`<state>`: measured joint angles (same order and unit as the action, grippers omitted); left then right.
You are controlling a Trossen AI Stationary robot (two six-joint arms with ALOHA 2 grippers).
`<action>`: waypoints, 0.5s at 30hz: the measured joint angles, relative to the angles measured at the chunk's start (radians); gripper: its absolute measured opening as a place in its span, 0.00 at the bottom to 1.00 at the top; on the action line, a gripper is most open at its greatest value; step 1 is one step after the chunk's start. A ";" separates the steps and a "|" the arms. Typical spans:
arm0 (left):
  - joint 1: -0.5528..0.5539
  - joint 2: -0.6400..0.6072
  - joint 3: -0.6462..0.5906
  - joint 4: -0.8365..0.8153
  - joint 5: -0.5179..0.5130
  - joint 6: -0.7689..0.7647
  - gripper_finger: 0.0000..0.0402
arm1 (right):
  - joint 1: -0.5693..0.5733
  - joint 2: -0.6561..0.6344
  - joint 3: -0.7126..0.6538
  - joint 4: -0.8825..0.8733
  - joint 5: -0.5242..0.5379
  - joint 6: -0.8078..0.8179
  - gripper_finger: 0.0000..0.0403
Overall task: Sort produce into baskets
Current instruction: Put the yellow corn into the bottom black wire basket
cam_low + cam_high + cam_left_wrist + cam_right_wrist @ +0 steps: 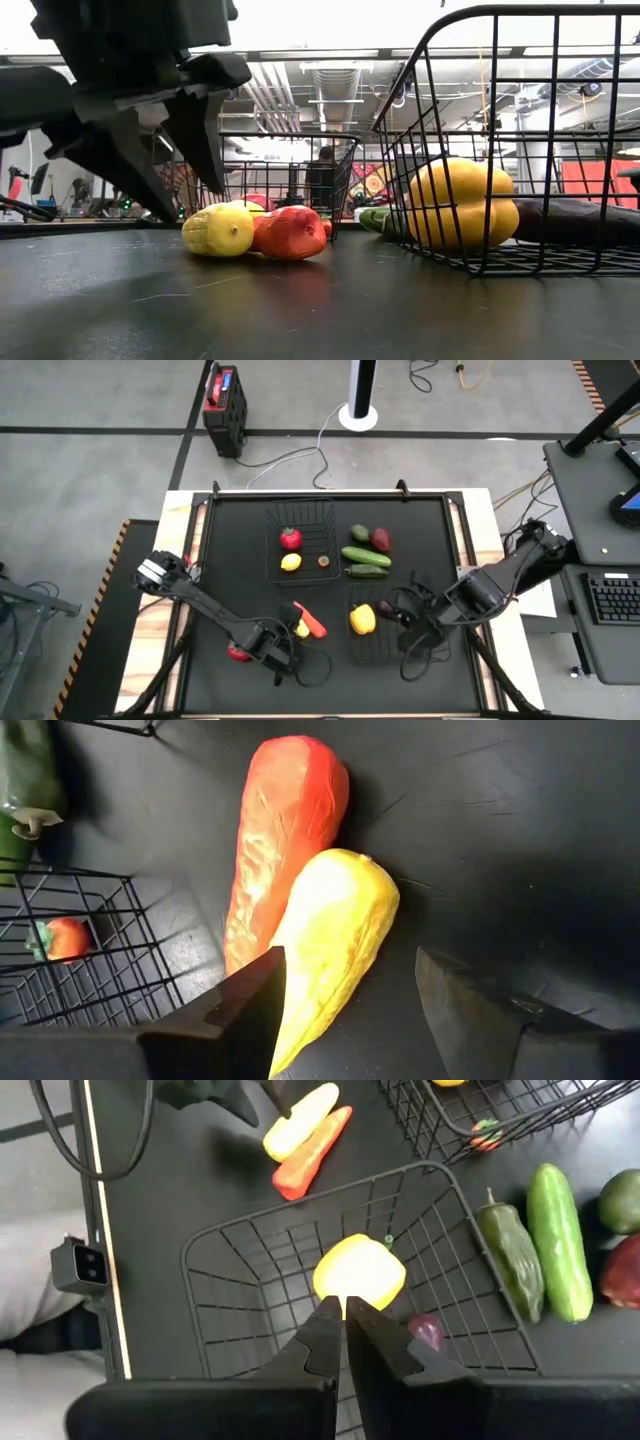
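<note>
A black surface point(230, 560) seen from above carries two wire baskets and scattered toy produce. The far basket point(305, 512), near the middle of the far edge, holds a red fruit point(290, 538), a yellow fruit point(290, 562) and a small orange piece point(324, 561). The near basket point(352, 650), closer to the near edge and right of centre, holds a yellow pepper point(362, 619) and a dark purple piece point(387, 610). Between the baskets and toward the right edge lie a green cucumber, a green pepper, a small round green piece and a dark red piece point(381, 539), unsorted. The left gripper point(345, 1005) sits low near the near edge, left of centre, its jaws spread wide around the tip of a yellow vegetable point(330, 945) that lies touching an orange-red carrot point(280, 840); this straddling pose suggests it is lined up to pick the yellow piece, though nothing is pinched yet. A small red piece point(238, 653) lies just beside that arm. The right gripper point(346, 1330) hovers over the near basket above the pepper, jaws pressed together and holding nothing, arm reaching in from the right edge, apparently waiting.
</note>
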<state>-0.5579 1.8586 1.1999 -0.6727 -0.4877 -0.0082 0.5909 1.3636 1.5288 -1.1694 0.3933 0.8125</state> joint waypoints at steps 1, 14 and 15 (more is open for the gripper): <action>0.000 0.003 0.000 0.000 0.000 0.000 0.51 | 0.000 0.000 0.000 0.000 0.000 0.005 0.03; 0.013 0.071 0.000 0.019 -0.045 0.001 0.51 | -0.002 0.000 0.000 0.000 0.000 0.007 0.03; 0.013 0.079 0.000 0.021 -0.041 0.000 0.51 | -0.002 0.000 0.000 0.000 0.000 0.006 0.03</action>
<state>-0.5449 1.9372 1.1999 -0.6518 -0.5286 -0.0079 0.5888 1.3640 1.5284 -1.1694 0.3931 0.8188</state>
